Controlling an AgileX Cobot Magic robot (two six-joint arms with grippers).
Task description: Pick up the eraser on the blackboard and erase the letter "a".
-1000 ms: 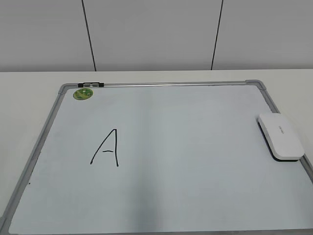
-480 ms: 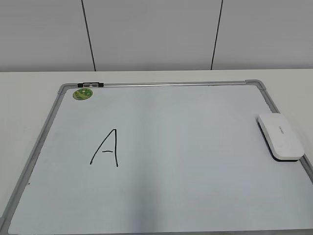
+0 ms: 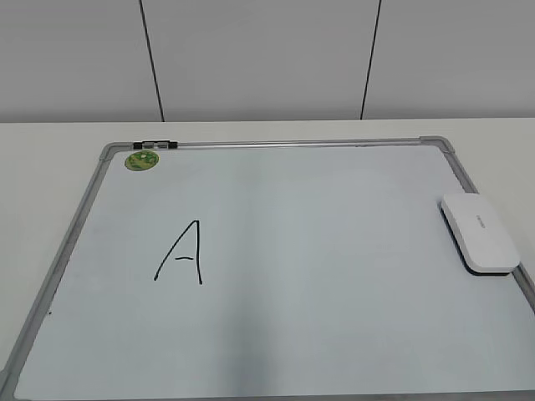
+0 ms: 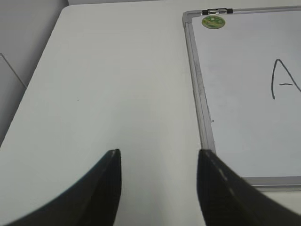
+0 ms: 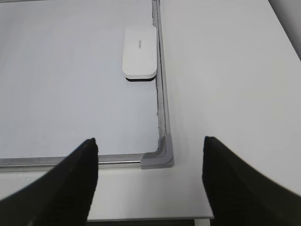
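The blackboard (image 3: pixel 334 276) lies flat on the table, a pale board with a grey frame. The white eraser (image 3: pixel 478 234) rests at its right edge, lettering up, and shows in the right wrist view (image 5: pixel 139 52). A large angular capital "A" (image 3: pixel 182 255) is drawn in black at the left-middle, partly seen in the left wrist view (image 4: pixel 284 80). No small lowercase "a" shows. My left gripper (image 4: pixel 160 153) is open over bare table left of the board (image 4: pixel 244 117). My right gripper (image 5: pixel 149 139) is open above the board's near right corner (image 5: pixel 160 157), short of the eraser.
A round green sticker (image 3: pixel 141 160) sits at the board's far left corner, beside a small black clip (image 3: pixel 155 144) on the frame. The white table (image 3: pixel 50 159) surrounds the board. A grey panelled wall (image 3: pixel 267 58) stands behind. The table's front edge (image 5: pixel 141 218) is near.
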